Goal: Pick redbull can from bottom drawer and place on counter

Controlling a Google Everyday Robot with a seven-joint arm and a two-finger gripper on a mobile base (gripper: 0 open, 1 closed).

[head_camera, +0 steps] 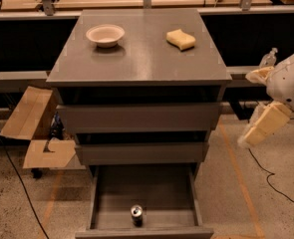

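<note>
The redbull can (pixel 136 215) stands upright near the front wall of the open bottom drawer (pixel 106 193), silver top facing up. The grey counter (pixel 141 54) tops the drawer cabinet. My gripper (pixel 262 127), cream-coloured on a white arm (pixel 288 81), hangs to the right of the cabinet at the height of the middle drawers. It is well above and to the right of the can and holds nothing that I can see.
A white bowl (pixel 105 35) and a yellow sponge (pixel 181 39) sit on the counter. Two wider grey drawers (pixel 139 117) are above the bottom one. A cardboard box (pixel 34 133) lies left of the cabinet. A clear bottle (pixel 268 58) and floor cables (pixel 271 176) are to the right.
</note>
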